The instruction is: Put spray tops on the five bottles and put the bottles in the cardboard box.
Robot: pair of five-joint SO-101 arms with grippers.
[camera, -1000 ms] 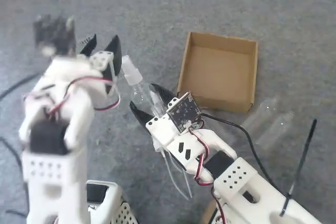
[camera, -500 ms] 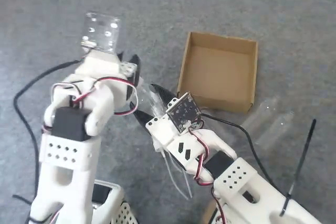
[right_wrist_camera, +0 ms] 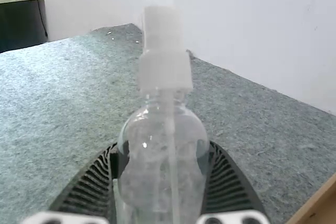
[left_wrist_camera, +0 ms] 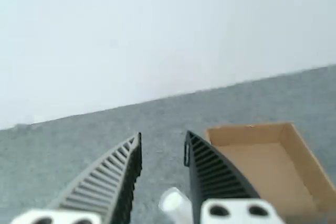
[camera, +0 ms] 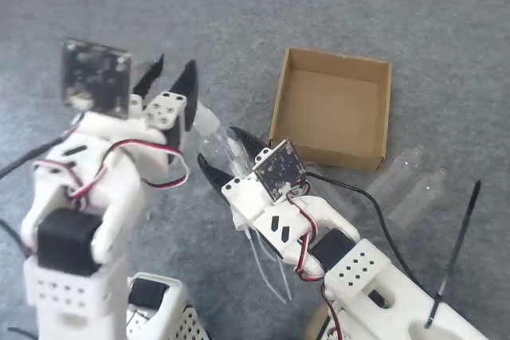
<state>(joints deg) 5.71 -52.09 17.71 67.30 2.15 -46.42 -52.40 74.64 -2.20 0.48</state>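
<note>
Now | right gripper (camera: 219,147) clamps clear plastic bottle (right_wrist_camera: 161,171) beside brown cardboard box (camera: 328,154) | left gripper (left_wrist_camera: 163,136) empty, agape; may knock white spray top (right_wrist_camera: 164,51) askew

High overhead; wrists low, near; box (camera: 331,109) shared, seemingly.

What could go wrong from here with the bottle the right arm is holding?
The left gripper is open beside the spray top, so a swing could knock it crooked. The right gripper pinches the round, clear bottle by its body; it might twist or slip. On the way to the cardboard box, the bottle could catch a wall.
</note>
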